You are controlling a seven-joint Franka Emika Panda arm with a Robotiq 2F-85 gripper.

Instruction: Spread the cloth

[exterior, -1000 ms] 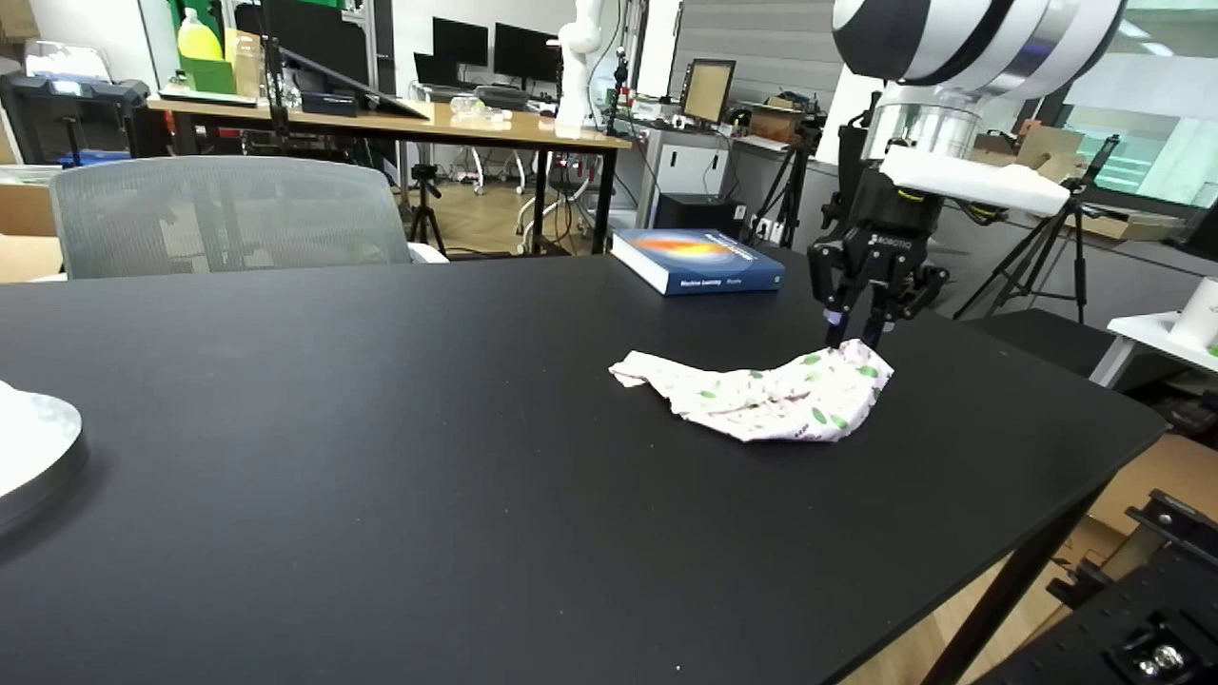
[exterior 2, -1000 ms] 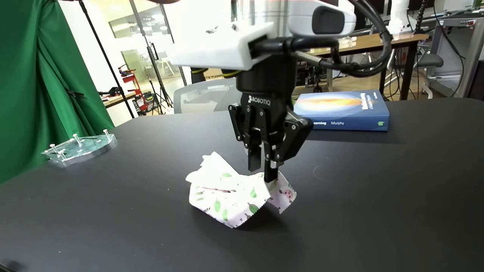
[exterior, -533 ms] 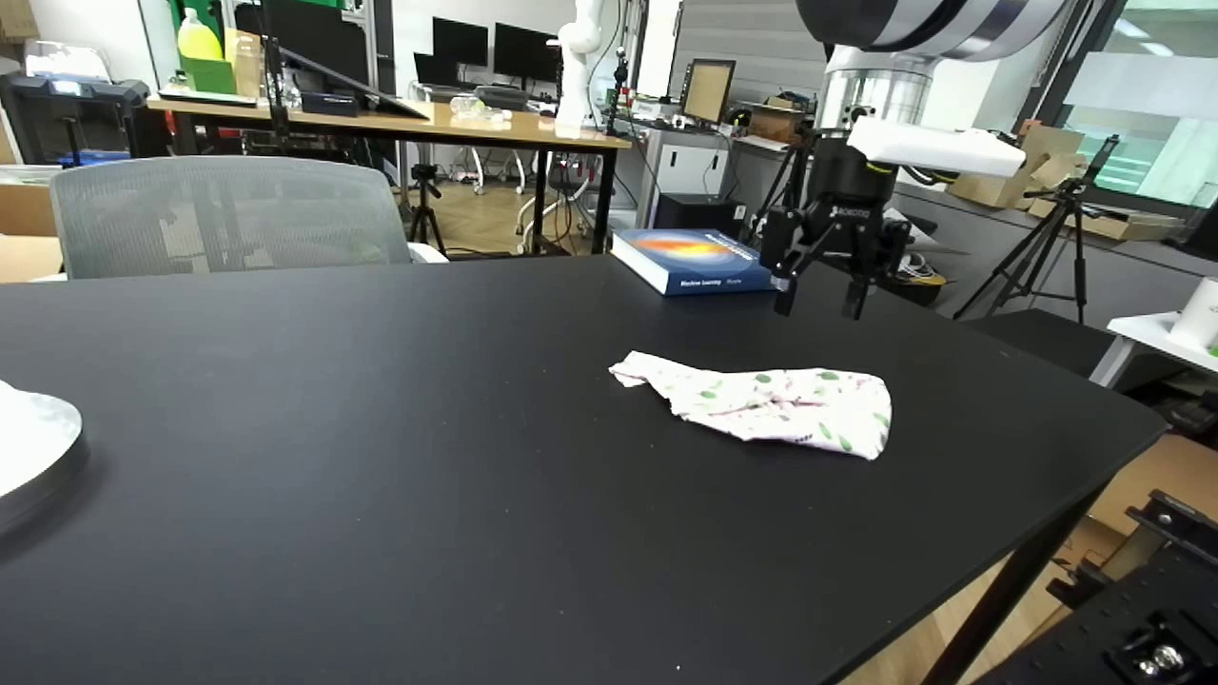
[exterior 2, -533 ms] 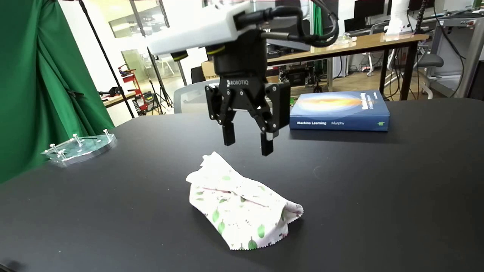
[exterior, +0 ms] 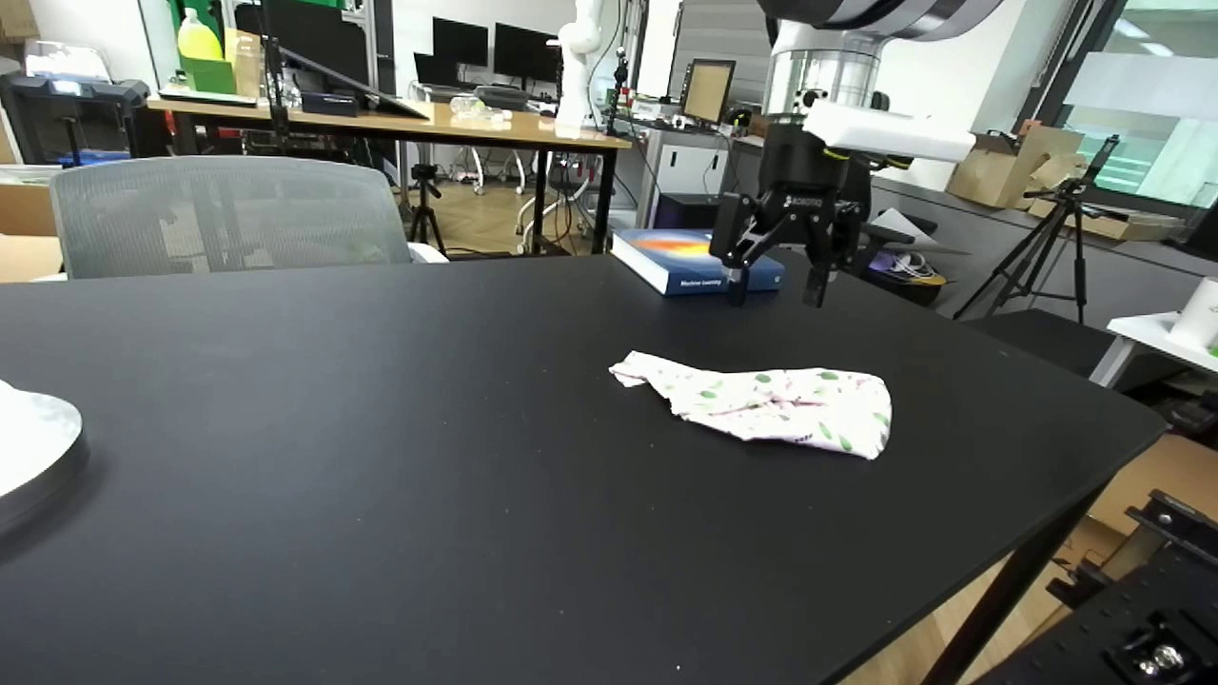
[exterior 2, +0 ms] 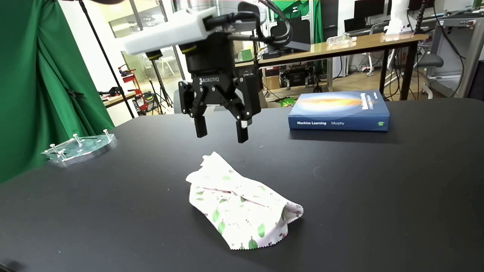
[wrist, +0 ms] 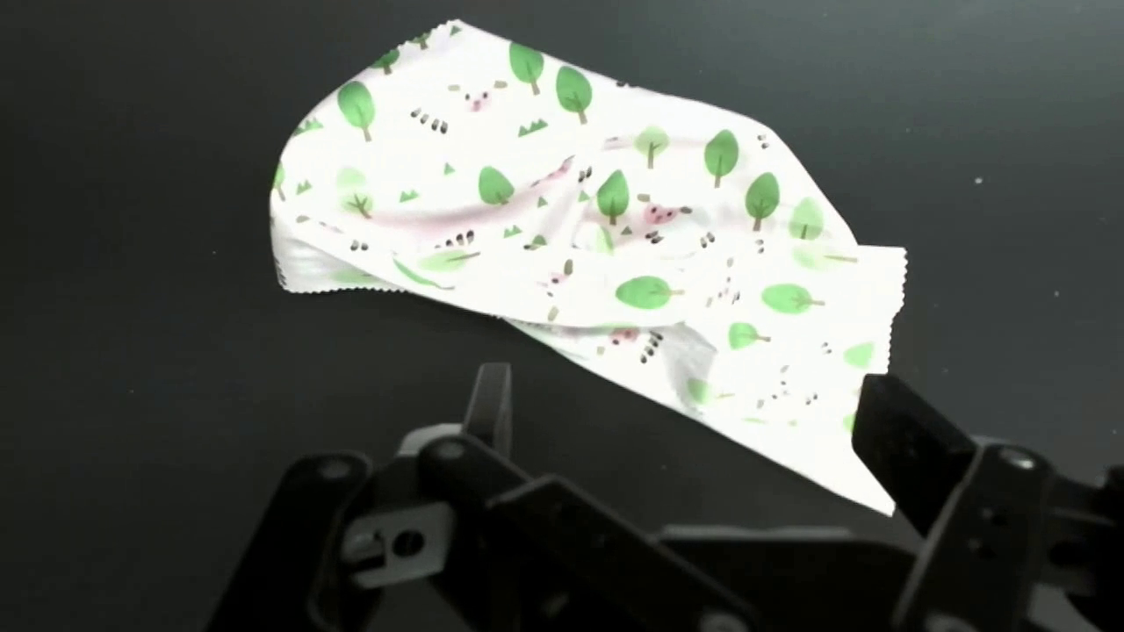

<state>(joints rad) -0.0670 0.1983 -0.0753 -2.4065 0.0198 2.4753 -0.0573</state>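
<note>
The cloth [exterior: 790, 409] is white with green trees and small pink animals. It lies on the black table, partly unfolded, with creases across its middle and some edges folded over, as the wrist view of the cloth [wrist: 527, 189] shows. One end is narrow and bunched in an exterior view; the opposite end of the cloth [exterior 2: 245, 215] fans out wider. My gripper [exterior 2: 222, 135] hangs above the table, apart from the cloth. Its jaws stand wide with nothing between them. In the wrist view a finger [wrist: 913, 448] overlaps the cloth's corner only by line of sight.
A thick blue book [exterior 2: 338, 111] lies on the table [exterior: 381, 476], behind the gripper in an exterior view. A clear acrylic plate with upright bolts [exterior 2: 79, 149] sits near the table edge. A round white-topped object [exterior: 33, 447] stands at the left edge of an exterior view.
The gripper has opened, let go of the cloth's edge, risen and moved left in both exterior views. The released edge has dropped onto the table, spreading that end wider.
</note>
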